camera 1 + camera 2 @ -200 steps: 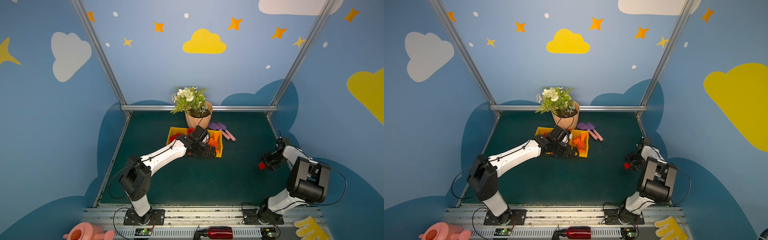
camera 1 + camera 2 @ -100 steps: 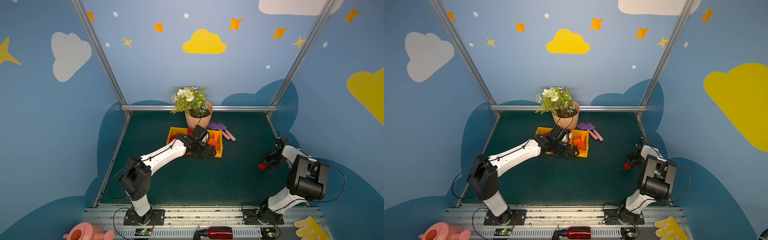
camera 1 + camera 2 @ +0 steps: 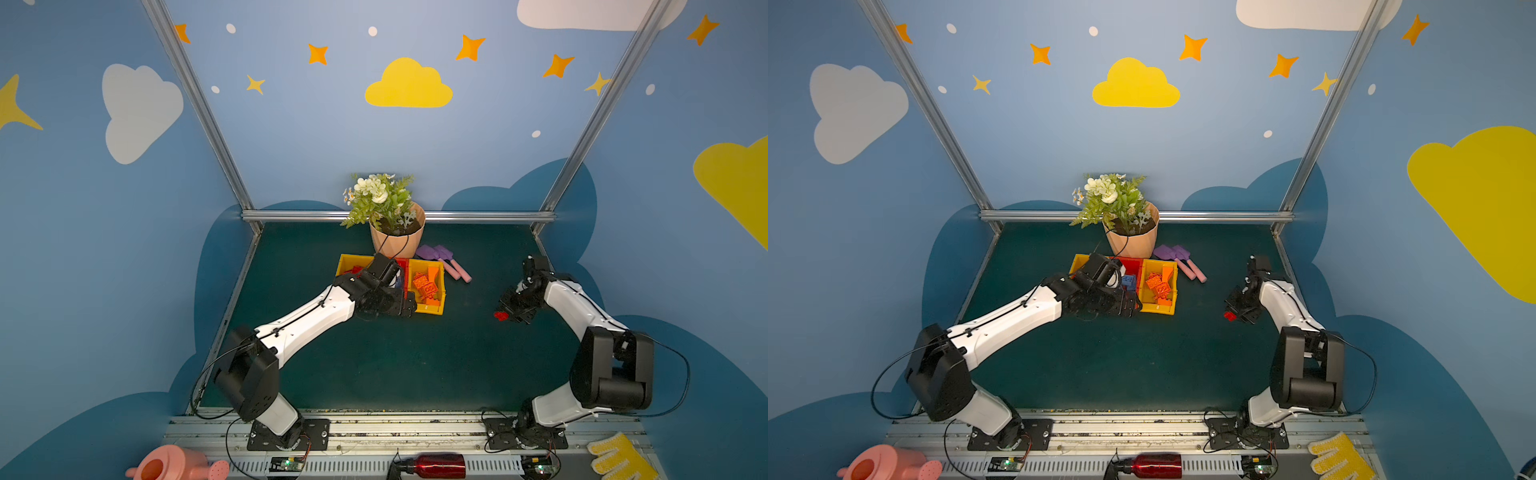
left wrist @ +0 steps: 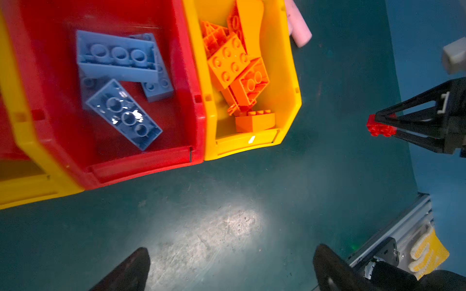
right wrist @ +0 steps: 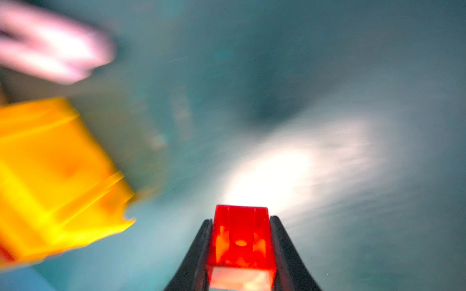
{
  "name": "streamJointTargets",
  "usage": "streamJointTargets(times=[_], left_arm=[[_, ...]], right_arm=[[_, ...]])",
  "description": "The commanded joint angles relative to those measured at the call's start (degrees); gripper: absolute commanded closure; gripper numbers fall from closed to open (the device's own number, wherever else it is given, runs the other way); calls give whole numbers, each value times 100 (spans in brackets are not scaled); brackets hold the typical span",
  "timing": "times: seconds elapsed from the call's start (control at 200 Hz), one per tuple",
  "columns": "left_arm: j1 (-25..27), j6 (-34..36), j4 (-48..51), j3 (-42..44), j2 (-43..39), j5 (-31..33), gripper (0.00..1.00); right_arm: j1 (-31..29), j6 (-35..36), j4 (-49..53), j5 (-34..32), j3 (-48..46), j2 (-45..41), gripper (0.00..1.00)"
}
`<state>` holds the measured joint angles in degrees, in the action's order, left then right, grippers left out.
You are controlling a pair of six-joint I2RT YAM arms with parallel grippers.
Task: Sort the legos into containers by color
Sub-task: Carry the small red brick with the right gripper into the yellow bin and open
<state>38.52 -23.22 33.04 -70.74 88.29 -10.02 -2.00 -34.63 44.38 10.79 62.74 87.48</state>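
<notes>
Moved since a second ago: right pincer, drawn inward toward the bins, jaws now closed on a red lego, pinched across its narrow sides for carrying; whether it clears the surface cannot be told. Arm: elbow folded low, forearm reaching forward, wrist dipped. Ahead of its tips, nearest: yellow bin holding orange legos. Past that: red bin holding blue legos. Farthest: second yellow bin, judged the red lego's destination. Left pincer: spread wide, empty, poised just before the red bin, arm stretched forward.
</notes>
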Motion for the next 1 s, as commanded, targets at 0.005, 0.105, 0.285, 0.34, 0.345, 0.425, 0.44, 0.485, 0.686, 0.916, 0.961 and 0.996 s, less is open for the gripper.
streamJointTargets(times=[0.005, 0.105, 0.285, 0.34, 0.345, 0.425, 0.44, 0.485, 0.686, 0.916, 0.961, 0.996], left_arm=[[-234, -147, 226, 307, -442, 301, 0], [-513, -140, 321, 657, -913, 393, 0], [-1174, -105, 534, 1225, -1753, 466, 0], [-1391, -140, 546, 1395, -2011, 475, 0], [-1409, -144, 542, 1417, -2019, 475, 0], [-1731, -182, 574, 1616, -2371, 492, 0], [-1789, -190, 593, 1642, -2439, 492, 0], [-1939, -192, 653, 1697, -2596, 486, 0], [-2413, -139, 932, 1816, -3079, 468, 0], [-2593, -24, 1177, 1845, -3395, 492, 0], [-2617, 4, 1208, 1849, -3447, 492, 0], [-2629, 17, 1214, 1853, -3458, 492, 0]], right_arm=[[-741, -530, 152, 115, 415, -103, 75], [-1447, -764, -203, 319, 747, 26, 75], [-2664, -766, -932, 671, 1808, 896, 75], [-2964, -742, -1152, 789, 2242, 1291, 75], [-2986, -740, -1169, 796, 2260, 1325, 75], [-3298, -712, -1357, 982, 3003, 2002, 75], [-3358, -703, -1371, 1016, 3150, 2116, 75], [-3511, -664, -1414, 1111, 3575, 2479, 75], [-3927, -393, -1401, 1293, 5373, 3876, 74], [-4077, -261, -1175, 1104, 6859, 5029, 73], [-4080, -287, -1078, 996, 7085, 5200, 73], [-4067, -279, -1013, 963, 7260, 5308, 73]])
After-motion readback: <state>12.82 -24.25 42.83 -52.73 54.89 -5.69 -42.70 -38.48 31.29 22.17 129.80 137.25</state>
